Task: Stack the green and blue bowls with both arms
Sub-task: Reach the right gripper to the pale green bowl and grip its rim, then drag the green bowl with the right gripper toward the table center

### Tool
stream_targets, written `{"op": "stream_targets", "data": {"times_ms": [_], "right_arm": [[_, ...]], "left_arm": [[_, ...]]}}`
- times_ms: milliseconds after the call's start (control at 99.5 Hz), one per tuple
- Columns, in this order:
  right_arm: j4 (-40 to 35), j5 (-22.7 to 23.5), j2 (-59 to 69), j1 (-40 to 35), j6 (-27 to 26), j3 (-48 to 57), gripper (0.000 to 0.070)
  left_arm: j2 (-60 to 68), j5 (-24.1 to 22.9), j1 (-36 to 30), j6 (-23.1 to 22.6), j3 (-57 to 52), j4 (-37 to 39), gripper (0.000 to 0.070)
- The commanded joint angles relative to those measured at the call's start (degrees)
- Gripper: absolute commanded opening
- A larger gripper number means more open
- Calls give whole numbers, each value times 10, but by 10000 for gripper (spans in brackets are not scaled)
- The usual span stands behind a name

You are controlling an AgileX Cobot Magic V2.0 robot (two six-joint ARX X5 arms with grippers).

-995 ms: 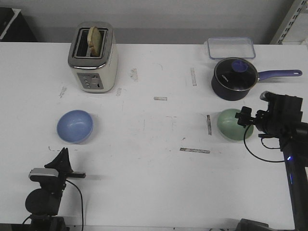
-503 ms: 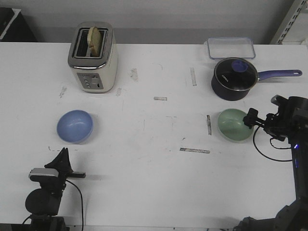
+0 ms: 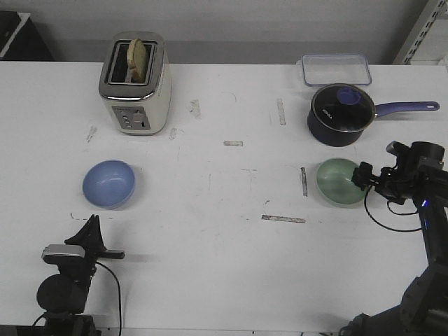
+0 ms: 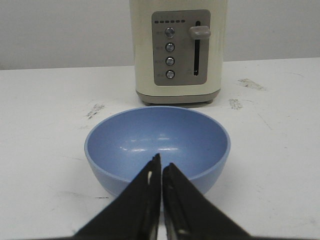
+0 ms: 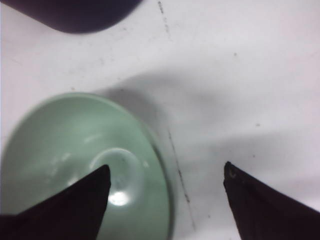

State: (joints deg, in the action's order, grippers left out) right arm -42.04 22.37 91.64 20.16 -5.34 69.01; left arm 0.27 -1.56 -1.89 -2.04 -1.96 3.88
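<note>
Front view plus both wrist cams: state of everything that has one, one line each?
Green bowl: upright, empty, on the table.
Blue bowl: upright, empty, untouched.
Right claw: open, straddling the green bowl's rim, one finger inside.
Left claw: shut, empty, short of the blue bowl.
Saucepan: lid on.
Toaster: bread in slot, lever up.
Clear container: looks empty.

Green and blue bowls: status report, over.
Right gripper open, straddling green bowl rim. Left gripper shut, short of blue bowl. Bowls apart, unstacked.
</note>
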Motion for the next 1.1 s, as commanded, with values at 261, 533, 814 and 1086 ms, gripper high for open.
{"op": "stream_targets", "data": {"times_ms": [261,533,814,1086], "right_arm": [[22,1,17,-1,7,-20,307],[27,1,19,-14,7,-22,167],[26,1,18,-13,6,-22,13],[26,2,-12,-14,-11,-20,13]], "left_arm": [[-1,0,0,-2,12,9,2],[-1,0,0,-2,12,9,2],[-1,0,0,-2,12,9,2],[-1,0,0,-2,12,9,2]]}}
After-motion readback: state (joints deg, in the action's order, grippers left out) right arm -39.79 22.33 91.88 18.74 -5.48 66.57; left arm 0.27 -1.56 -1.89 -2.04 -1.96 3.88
